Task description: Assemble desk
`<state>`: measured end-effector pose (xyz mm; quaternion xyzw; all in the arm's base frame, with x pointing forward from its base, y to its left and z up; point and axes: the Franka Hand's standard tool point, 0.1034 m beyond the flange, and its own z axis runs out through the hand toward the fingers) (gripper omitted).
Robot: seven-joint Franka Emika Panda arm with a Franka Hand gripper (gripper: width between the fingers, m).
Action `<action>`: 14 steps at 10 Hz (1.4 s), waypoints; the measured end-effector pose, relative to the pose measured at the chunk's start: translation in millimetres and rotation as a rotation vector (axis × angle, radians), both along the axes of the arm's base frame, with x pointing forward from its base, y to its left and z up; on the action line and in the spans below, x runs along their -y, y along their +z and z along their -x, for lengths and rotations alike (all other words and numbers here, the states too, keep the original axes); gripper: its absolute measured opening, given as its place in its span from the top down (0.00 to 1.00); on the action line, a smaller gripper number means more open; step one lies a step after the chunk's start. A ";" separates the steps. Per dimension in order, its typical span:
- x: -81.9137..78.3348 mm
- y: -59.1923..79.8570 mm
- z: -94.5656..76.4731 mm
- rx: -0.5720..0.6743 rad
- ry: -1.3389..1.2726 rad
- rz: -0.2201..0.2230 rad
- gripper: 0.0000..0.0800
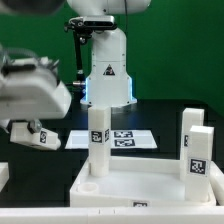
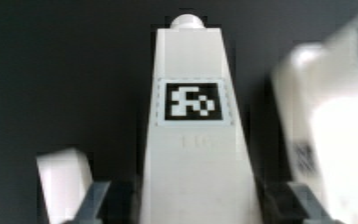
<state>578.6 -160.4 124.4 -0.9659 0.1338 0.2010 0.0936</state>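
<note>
exterior view, left to right: blurred white robot arm (image 1: 30, 90) fills the near left, blocking that side. below it the gripper (image 1: 32, 135) pinches a white tagged leg (image 1: 38, 137), tilted, held above the black table (image 1: 60, 160). marker board (image 1: 128, 139) lies flat further back, centre, before the robot base (image 1: 105, 75). tabletop (image 1: 150, 190) sits near, centre to right. second leg (image 1: 98, 140) stands upright at its left corner; third leg (image 1: 197, 150) upright at its right. wrist view: held leg (image 2: 197, 110) runs between the fingers (image 2: 96, 200), tag facing the camera.
</note>
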 end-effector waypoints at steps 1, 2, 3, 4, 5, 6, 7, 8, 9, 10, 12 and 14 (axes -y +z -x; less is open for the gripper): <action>-9.9 18.6 -13.2 0.095 0.019 0.035 0.64; -15.1 19.9 -10.9 0.133 0.027 0.055 0.64; -10.6 17.4 -16.1 0.213 0.018 0.088 0.64; -8.0 18.6 -18.5 0.284 0.010 0.120 0.64; -12.3 25.0 -23.0 0.345 -0.002 0.159 0.64; -34.2 47.8 -33.7 0.439 0.018 0.187 0.64; -52.5 64.0 -35.4 0.535 0.035 0.206 0.64; -64.6 71.6 -37.9 0.623 0.046 0.237 0.64; -71.8 71.1 -38.7 0.703 0.055 0.265 0.64; -66.0 67.4 -37.1 0.750 0.050 0.286 0.64; -69.8 62.1 -35.4 0.794 0.031 0.309 0.64; -92.9 47.7 -33.8 0.796 0.045 0.304 0.64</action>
